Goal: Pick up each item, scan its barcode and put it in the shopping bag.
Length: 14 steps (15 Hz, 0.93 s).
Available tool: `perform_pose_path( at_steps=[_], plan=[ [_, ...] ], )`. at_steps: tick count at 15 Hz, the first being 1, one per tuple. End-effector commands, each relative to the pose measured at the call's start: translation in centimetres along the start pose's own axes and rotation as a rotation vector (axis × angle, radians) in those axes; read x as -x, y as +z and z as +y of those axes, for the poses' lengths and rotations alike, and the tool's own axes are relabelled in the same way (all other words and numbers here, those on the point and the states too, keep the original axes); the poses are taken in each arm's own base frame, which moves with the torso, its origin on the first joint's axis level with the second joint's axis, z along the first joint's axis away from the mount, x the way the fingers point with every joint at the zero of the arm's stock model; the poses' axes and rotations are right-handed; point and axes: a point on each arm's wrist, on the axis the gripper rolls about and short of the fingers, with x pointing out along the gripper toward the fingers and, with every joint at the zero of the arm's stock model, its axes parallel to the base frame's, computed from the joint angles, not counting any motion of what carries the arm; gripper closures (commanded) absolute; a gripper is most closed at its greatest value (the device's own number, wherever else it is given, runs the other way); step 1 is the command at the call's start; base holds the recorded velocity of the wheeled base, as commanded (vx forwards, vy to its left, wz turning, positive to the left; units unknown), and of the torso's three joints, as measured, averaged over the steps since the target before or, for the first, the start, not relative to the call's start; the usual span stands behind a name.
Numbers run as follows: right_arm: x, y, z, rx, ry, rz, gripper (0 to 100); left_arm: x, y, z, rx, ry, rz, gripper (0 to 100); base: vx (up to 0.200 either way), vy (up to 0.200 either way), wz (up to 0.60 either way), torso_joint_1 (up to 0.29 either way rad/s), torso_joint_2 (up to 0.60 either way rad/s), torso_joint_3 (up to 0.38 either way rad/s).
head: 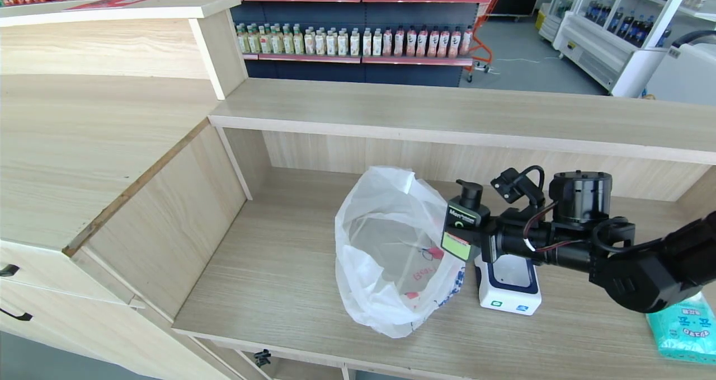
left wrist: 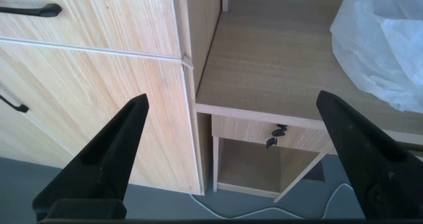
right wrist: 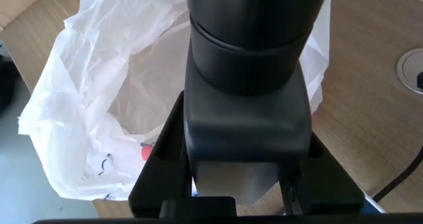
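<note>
**Bottle held over the bag's rim**

Your right pincer (head: 485, 239) is clamped on the black pump bottle (head: 464, 223), upright above the right rim of the white shopping bag (head: 358, 229), just beside the scanner (head: 509, 290) on the table (head: 268, 290). Your left pincer (left wrist: 232, 98) hangs spread wide off the table's front edge, by the drawers (left wrist: 86, 26).

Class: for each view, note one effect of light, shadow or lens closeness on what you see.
Head view: soft even light; the see-through shopping bag casts little shadow. Right wrist view: the bottle, near the lens, looms over the bag. Left wrist view: the left gripper shows as dark silhouette.
</note>
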Motion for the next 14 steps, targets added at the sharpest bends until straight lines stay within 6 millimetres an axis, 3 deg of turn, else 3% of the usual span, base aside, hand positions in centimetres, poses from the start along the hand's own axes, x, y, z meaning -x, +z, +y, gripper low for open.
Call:
perform_pose_path(
  at_steps=[1, 14],
  plan=[
    [-0.7, -1.1, -0.6, -0.009, -0.005, 0.009, 100, 0.0, 0.0, 0.0, 0.000, 0.000, 0.001, 0, 0.000, 0.000, 0.00, 0.000, 0.00, 0.000],
    [-2.2, -1.9, -1.0, 0.016, 0.049, -0.049, 100, 0.0, 0.0, 0.0, 0.000, 0.000, 0.001, 0, 0.000, 0.000, 0.00, 0.000, 0.00, 0.000]
  ],
)
